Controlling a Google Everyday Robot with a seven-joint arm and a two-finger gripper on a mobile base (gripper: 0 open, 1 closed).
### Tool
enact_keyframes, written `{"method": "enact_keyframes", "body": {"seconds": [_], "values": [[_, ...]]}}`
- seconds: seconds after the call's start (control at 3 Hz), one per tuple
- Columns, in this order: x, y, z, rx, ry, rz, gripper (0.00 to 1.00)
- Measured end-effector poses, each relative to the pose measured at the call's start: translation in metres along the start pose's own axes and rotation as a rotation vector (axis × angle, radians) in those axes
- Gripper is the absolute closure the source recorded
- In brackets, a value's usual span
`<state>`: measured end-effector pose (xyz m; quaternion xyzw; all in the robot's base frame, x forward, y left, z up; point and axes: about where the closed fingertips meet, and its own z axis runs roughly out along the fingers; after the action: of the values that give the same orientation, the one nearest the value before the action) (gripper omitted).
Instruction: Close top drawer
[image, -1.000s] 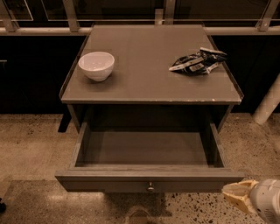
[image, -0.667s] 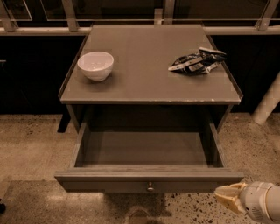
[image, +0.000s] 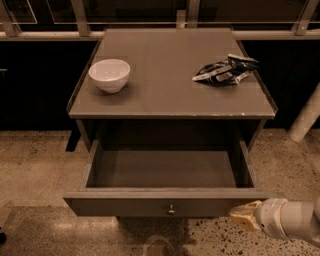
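Observation:
The top drawer (image: 165, 172) of a grey-brown cabinet is pulled far out toward me and is empty inside. Its long front panel (image: 125, 206) carries a small round metal knob (image: 171, 210) at the centre. My gripper (image: 245, 215) comes in from the lower right on a white arm, with its tan tip at the right end of the front panel, level with the knob and to its right. The drawers below are hidden under the open one.
On the cabinet top (image: 170, 75) stand a white bowl (image: 109, 75) at the left and a crumpled dark snack bag (image: 226, 70) at the right. A railing (image: 150, 35) runs behind. A white post (image: 305, 120) stands at the right. Speckled floor (image: 35, 165) surrounds the cabinet.
My gripper has moved left and down, from off the drawer's right corner to the right end of its front panel. The drawer has moved in slightly.

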<state>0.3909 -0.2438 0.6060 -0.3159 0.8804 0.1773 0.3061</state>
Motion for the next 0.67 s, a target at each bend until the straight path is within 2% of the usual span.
{"method": "enact_keyframes", "body": {"seconds": [0.33, 0.67], "values": [[-0.013, -0.006, 0.019, -0.023, -0.017, -0.036, 1.00], [-0.030, -0.014, 0.031, -0.022, -0.041, -0.071, 1.00]]}}
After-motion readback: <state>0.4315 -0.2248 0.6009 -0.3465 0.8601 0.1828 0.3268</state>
